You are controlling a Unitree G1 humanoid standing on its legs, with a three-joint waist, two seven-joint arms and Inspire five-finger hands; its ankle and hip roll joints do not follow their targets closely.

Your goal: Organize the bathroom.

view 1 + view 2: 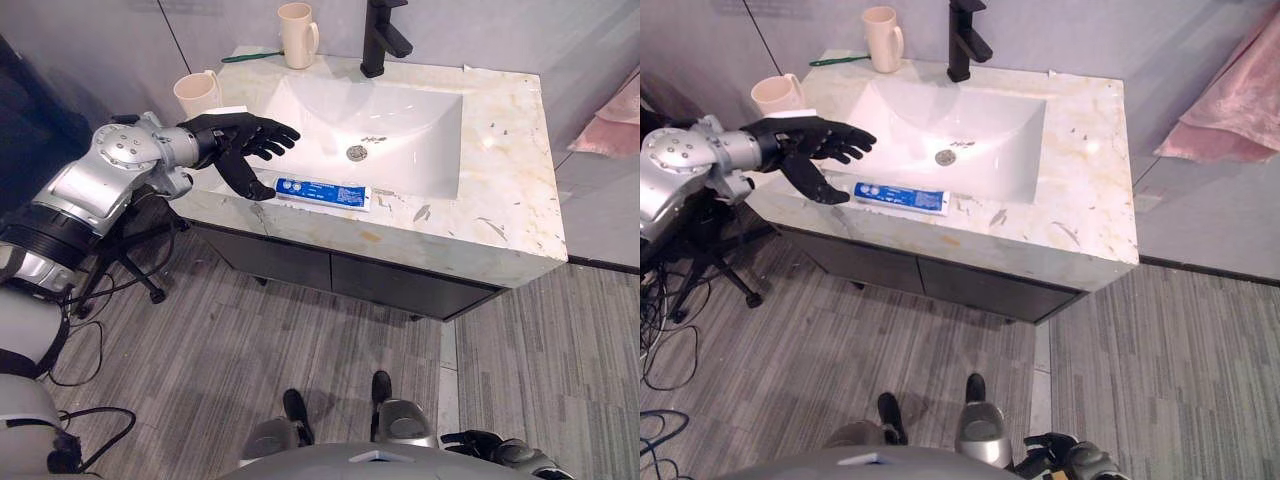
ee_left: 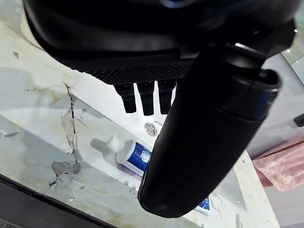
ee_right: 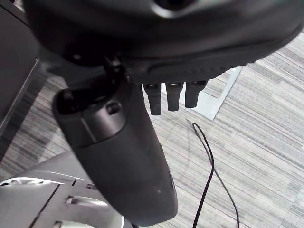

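I have the left robot hand (image 1: 238, 145) reaching out level from the silver-grey forearm over the left front corner of the pale marble counter (image 1: 500, 210). Its dark fingers (image 1: 272, 135) are spread and nearly straight, pointing toward the white rectangular sink basin (image 1: 400, 125), while the thumb (image 1: 243, 181) drops down and forward with its tip just beside the cap end of the blue and white toothpaste tube (image 1: 322, 193). The hand grips nothing. The tube lies flat on the counter's front strip, between the basin edge and the counter's front edge, parallel to both. From the left wrist view I see the tube (image 2: 135, 156) past the thumb, its white cap toward the counter's left end.

Behind the hand, a cream mug with a handle (image 1: 197, 93) stands at the counter's left edge. A second cream mug (image 1: 297, 34) stands at the back left, with a green toothbrush (image 1: 252, 56) lying beside it. A black tap (image 1: 382, 38) rises behind the basin.

My right robot hand (image 3: 142, 156) hangs low over the grey wood-plank floor (image 1: 300, 340), fingers relaxed and holding nothing.
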